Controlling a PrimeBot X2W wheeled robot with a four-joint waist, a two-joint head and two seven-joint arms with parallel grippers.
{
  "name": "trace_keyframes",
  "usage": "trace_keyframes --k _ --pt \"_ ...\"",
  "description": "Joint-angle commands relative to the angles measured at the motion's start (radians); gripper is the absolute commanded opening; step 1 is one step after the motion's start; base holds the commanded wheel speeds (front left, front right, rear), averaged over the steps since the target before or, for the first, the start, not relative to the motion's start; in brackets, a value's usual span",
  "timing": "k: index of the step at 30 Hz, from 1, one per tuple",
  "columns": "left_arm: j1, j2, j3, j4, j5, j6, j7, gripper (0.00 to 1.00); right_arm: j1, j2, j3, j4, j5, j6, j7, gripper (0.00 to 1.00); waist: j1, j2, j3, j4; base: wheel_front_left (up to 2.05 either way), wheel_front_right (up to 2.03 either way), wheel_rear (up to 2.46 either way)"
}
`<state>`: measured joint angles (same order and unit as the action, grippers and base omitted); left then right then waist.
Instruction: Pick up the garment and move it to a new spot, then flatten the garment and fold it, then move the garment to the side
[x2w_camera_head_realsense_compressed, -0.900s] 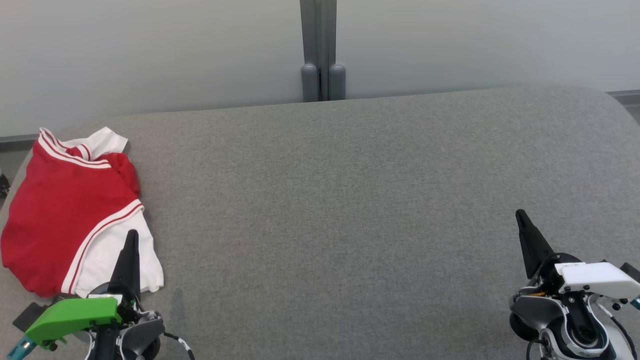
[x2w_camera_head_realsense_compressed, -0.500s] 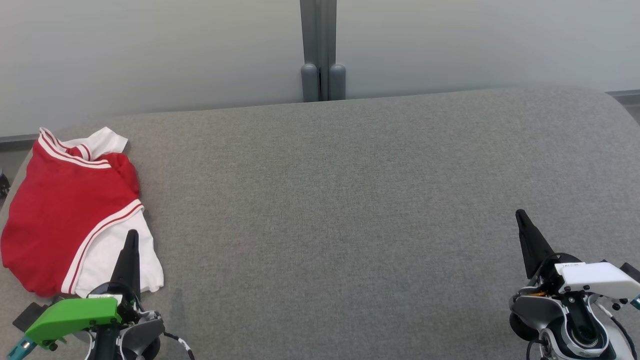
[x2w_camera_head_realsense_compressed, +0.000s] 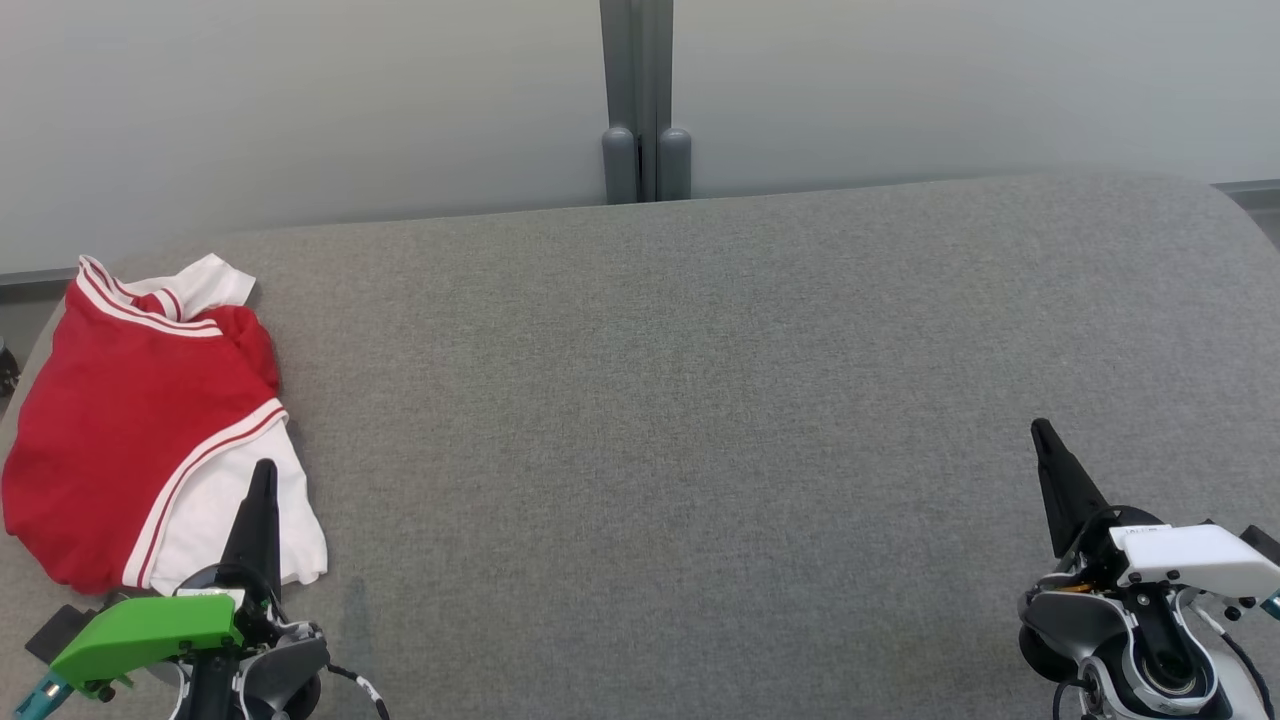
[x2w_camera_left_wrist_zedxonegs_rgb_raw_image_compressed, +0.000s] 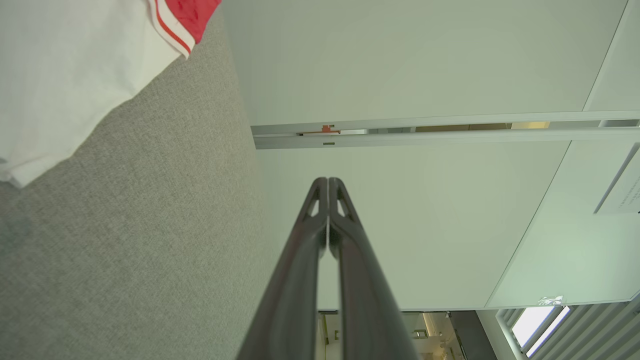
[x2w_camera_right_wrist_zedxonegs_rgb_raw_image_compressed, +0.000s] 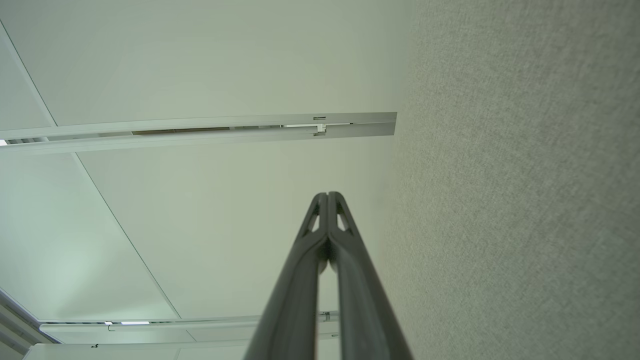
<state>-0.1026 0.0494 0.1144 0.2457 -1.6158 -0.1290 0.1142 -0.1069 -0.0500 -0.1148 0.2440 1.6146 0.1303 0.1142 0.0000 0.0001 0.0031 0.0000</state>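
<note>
At the left edge of the head view the garment (x2w_camera_head_realsense_compressed: 130, 420), red and white, lies folded over on the grey tabletop (x2w_camera_head_realsense_compressed: 650, 400). At lower left the left gripper (x2w_camera_head_realsense_compressed: 263, 470) overlaps its white part, jaws pressed together on nothing. At lower right the right gripper (x2w_camera_head_realsense_compressed: 1041, 432) points up the frame, jaws likewise closed and empty.

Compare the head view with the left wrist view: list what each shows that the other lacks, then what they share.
Head view, not the left wrist's: the right end effector, shut; the grey post at the wall; the garment nearly whole. Left wrist view, not the head's: a rail across the wall panels and a slatted window. Both: the left end effector, shut and empty, near the garment's white sleeve; the grey surface; the pale wall.
</note>
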Motion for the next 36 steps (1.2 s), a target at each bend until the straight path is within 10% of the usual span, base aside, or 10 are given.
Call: trace_keyframes --k 1,13,14,24,36 --pt "-0.015 0.002 0.001 0.000 0.006 -0.005 0.002 0.00 -0.006 -0.001 0.000 0.002 -0.004 0.001 0.002 0.00 0.0000 -0.0001 0.000 0.000 0.00 0.00 0.00" --pt "-0.015 0.002 0.001 0.000 0.006 -0.005 0.002 0.00 -0.006 -0.001 0.000 0.002 -0.004 0.001 0.002 0.00 0.0000 -0.0001 0.000 0.000 0.00 0.00 0.00" --pt "0.000 0.000 0.000 0.000 0.000 0.000 0.000 1.00 0.000 0.000 0.000 0.000 0.000 0.000 0.000 1.00 0.0000 -0.0001 0.000 0.000 0.00 0.00 0.00" --pt "0.020 -0.004 -0.031 0.005 0.043 0.002 -0.039 1.00 0.022 0.001 0.027 0.016 -0.048 0.000 -0.038 1.00 0.0000 -0.0001 -0.003 0.000 0.00 0.00 0.00" --pt "0.033 -0.003 -0.048 -0.057 0.329 0.019 -0.094 1.00 0.036 0.004 0.050 -0.056 -0.382 0.000 -0.093 1.00 0.0000 -0.0001 -0.006 -0.001 0.00 0.00 0.00"
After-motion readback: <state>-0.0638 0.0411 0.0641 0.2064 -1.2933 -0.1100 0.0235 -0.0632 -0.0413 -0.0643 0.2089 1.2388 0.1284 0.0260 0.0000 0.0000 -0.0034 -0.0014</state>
